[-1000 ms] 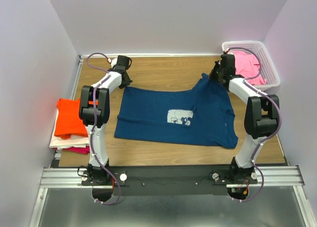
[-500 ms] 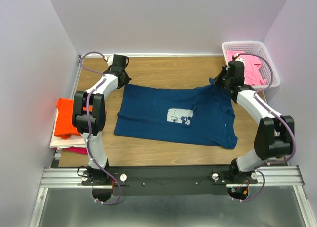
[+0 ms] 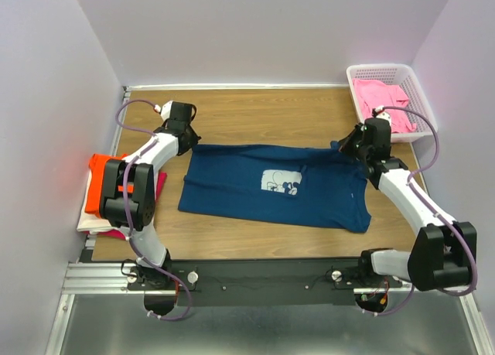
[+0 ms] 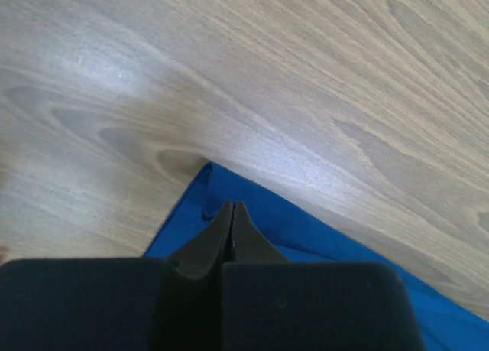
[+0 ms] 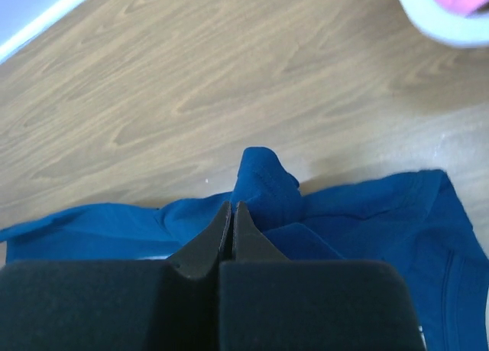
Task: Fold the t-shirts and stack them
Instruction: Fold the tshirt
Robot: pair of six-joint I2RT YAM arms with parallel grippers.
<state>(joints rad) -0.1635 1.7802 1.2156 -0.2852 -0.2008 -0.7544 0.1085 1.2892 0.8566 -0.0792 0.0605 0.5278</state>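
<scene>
One navy t-shirt (image 3: 271,189) lies spread print-up on the wooden surface (image 3: 263,111). The left end effector (image 4: 231,207) and the right end effector (image 5: 231,207) are each clamped shut on a far corner. Three folded shirts are stacked at the left edge: an orange tee (image 3: 102,186) over a white tee (image 3: 93,222) and a magenta tee (image 3: 124,233). One pink tee (image 3: 375,94) sits in the white basket (image 3: 384,67) at far right. Pale walls (image 3: 255,30) enclose the scene.

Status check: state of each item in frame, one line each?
navy t-shirt: spread flat, print up, far edge pinched at both ends.
left gripper: shut on the navy t-shirt's far left corner.
right gripper: shut on its far right edge, cloth bunched.
orange t-shirt: folded, topping the pile.
pink t-shirt: crumpled in the basket.
basket: upright.
</scene>
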